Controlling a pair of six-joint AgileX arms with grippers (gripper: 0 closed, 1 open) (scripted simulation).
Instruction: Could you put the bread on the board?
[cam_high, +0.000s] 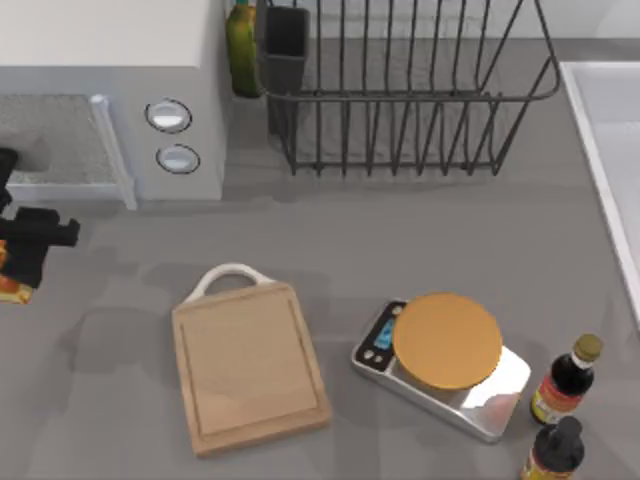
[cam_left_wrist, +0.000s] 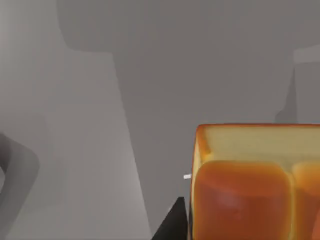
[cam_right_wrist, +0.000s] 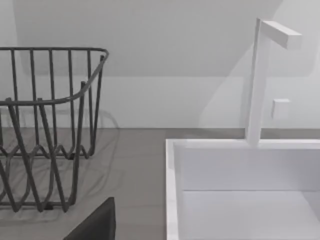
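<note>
Carrying: left claw (cam_high: 12, 262) at the far left edge of the top view, closed on the bread (cam_left_wrist: 255, 185), held above the surface (cam_high: 400, 250).
Bread: glossy rolls fill the lower corner of the left wrist view, a dark finger (cam_left_wrist: 172, 225) against one side.
Board (cam_high: 250, 365): bare, lying well to the right of the claw, white loop handle pointing away.
Risk: I'd judge the soft loaf could slip if the squeeze is light, or land half over the grooved rim.
Scale (cam_high: 445, 365): just beside the board; overshooting could clip it.
Right arm: parked near the sink (cam_right_wrist: 240, 190); its claw's state I cannot tell.
</note>
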